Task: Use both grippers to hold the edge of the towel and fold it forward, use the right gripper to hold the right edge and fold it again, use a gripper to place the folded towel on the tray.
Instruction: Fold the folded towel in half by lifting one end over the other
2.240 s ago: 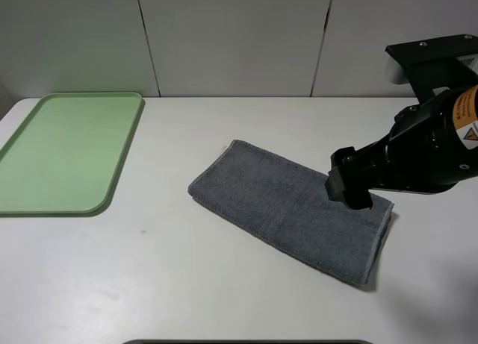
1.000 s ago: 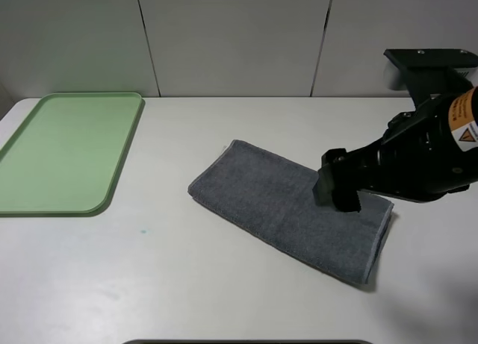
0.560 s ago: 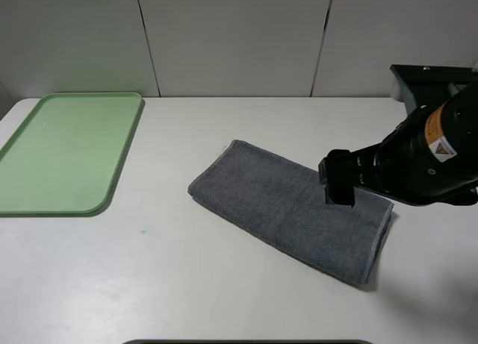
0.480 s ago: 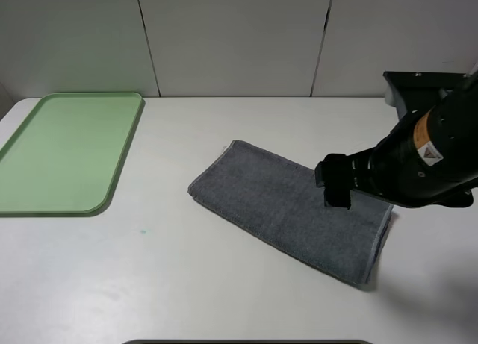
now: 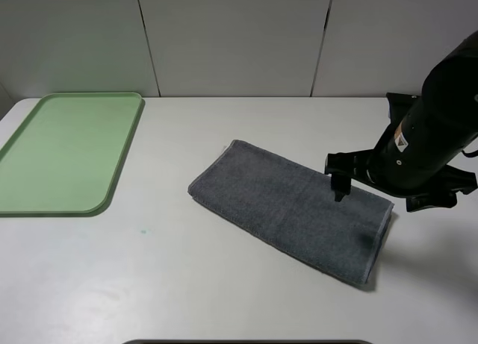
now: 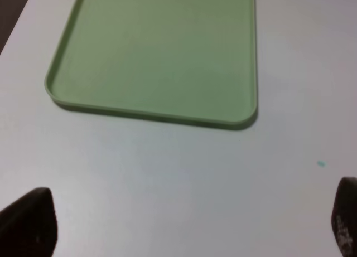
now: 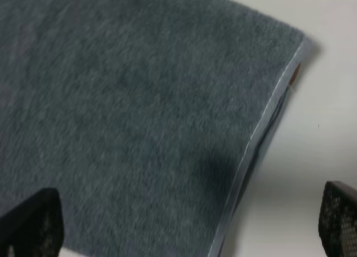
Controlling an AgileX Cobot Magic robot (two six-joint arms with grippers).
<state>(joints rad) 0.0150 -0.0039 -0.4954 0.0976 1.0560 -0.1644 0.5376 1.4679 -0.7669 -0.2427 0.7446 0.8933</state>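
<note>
A grey towel, folded in half, lies diagonally on the white table right of the middle. My right gripper hovers open over its right end, with one dark finger above the towel's far edge. In the right wrist view the towel fills the left and middle of the frame, its pale hemmed right edge lies between the spread fingers, and the gripper holds nothing. The green tray sits empty at the far left. My left gripper is open and empty above bare table beside the tray.
The white table ends at a grey panelled wall at the back. A small green speck marks the table between the tray and the towel. A dark strip shows at the front edge.
My right arm has turned and tilted over the towel's right end, with the gripper coming down lower. The towel and tray have not moved.
</note>
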